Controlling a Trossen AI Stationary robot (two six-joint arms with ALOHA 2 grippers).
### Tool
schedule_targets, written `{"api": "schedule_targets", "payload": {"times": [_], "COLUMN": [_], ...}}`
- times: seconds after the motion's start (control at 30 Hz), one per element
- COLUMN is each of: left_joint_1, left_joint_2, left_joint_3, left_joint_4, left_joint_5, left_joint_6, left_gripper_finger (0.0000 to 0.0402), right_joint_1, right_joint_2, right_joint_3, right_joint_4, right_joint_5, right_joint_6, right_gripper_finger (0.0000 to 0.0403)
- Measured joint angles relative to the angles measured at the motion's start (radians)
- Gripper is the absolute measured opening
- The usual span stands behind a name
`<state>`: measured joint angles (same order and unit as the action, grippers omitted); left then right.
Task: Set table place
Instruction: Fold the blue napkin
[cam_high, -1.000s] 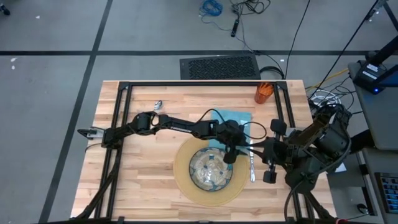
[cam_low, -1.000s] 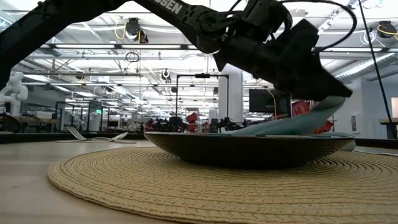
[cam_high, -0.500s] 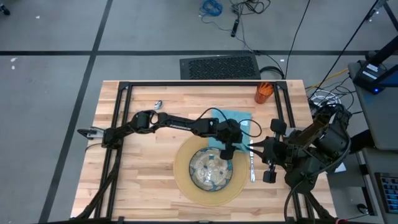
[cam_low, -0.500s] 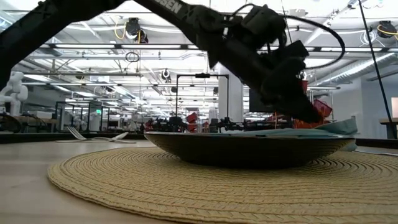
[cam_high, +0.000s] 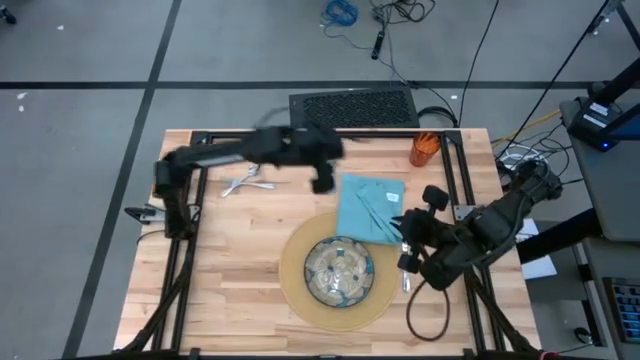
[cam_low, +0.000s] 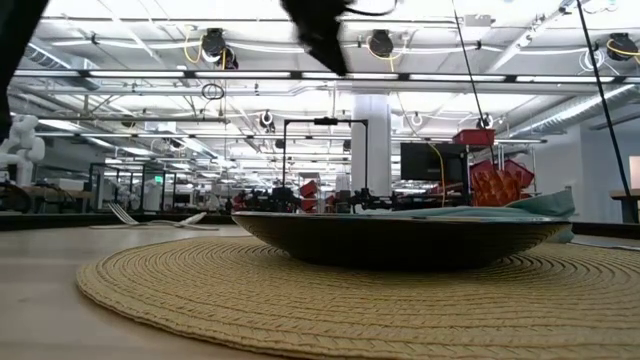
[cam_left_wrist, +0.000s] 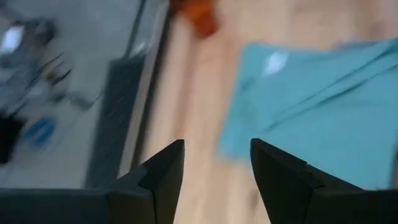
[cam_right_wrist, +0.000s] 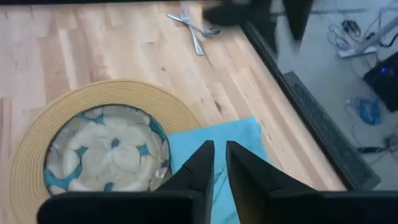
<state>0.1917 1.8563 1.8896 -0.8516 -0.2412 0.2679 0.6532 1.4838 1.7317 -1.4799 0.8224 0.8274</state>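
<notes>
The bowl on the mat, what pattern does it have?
The bowl shows pale petals with teal accents, clearest in the right wrist view.

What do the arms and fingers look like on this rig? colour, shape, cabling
Both arms are dark, near-black, built of jointed segments. The left gripper has two flat, wedge-shaped black fingers. The right gripper has two narrow, tapered black fingers. A dark cable loops below the right arm.

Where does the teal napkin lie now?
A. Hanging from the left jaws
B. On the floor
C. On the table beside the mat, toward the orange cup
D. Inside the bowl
C: the high view shows the napkin flat on the table, at the edge of the mat with the bowl, on the side toward the cup.
</notes>
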Motion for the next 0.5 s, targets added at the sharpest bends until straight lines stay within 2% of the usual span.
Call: {"api": "schedule_targets", "payload": {"times": [0.13, 0.3, 0.5], "left_joint_1": [0.032, 0.044, 0.042], "left_joint_2": [-0.148, -0.330, -0.513], "left_joint_3": [0.000, 0.000, 0.000], "left_joint_4": [-0.201, -0.349, -0.473], "left_joint_5": [-0.058, -0.063, -0.064], "left_joint_6": [-0.026, -0.061, -0.080], "left_gripper_finger": [0.0169, 0.0169, 0.0169], "right_joint_1": [-0.052, -0.206, -0.437], "right_joint_2": [-0.039, -0.065, -0.064], "right_joint_3": [-0.154, -0.407, -0.682], "right_joint_4": [0.089, 0.165, 0.528], "right_joint_5": [-0.016, -0.047, -0.131], "right_joint_6": [0.024, 0.086, -0.017], "right_gripper_finger": [0.0049, 0.0101, 0.0135]}}
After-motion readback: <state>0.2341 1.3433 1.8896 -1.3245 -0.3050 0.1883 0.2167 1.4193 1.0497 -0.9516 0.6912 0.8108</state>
